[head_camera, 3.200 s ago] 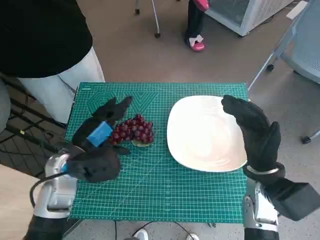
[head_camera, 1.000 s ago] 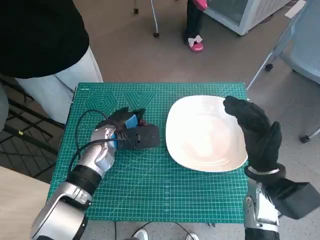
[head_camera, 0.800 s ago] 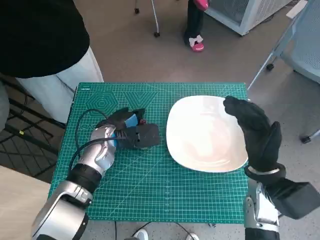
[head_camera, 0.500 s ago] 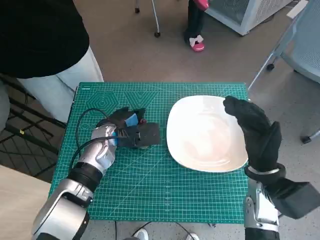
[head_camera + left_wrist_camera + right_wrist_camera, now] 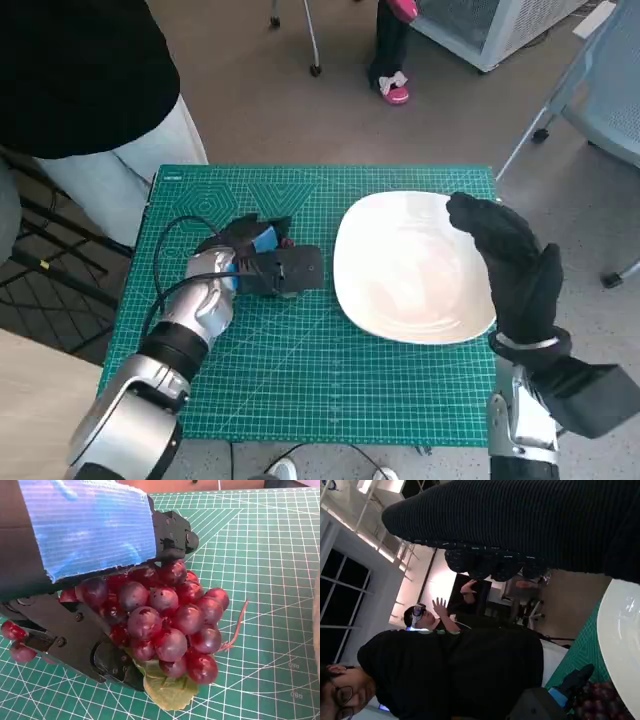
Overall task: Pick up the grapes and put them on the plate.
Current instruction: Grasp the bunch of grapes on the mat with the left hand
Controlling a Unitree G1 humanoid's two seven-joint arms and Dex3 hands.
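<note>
one bunch of grapes [image 5: 167, 625] sits under my left hand [image 5: 262, 262], on the mat [image 5: 320, 380] at about nine o'clock from the plate [image 5: 400, 300] and just beside its rim. in the wrist view my fingers [image 5: 85, 645] wrap the bunch from one side while the taped back of the hand covers it from above, so i judge i am holding it, cupped rather than pinched, because a loose cluster would slip out of a narrow grip. a leaf [image 5: 167, 695] and a thin stem [image 5: 235, 630] stick out on the open side. whether the bunch has left the mat i cannot tell; the lowest berries look close to it or touching.

my right hand [image 5: 505, 255] is raised well above the plate's edge at about three o'clock, gloved fingers reaching toward one o'clock. it holds nothing, the fingers lying loosely together, and it does not touch the rim or steady the plate.

the plate has nothing on it, so the transfer is not yet done. next i would lift and carry the bunch toward three o'clock, keeping the grip soft, since berries could roll free.

a person [image 5: 80, 80] stands at the mat's eleven o'clock corner.
</note>
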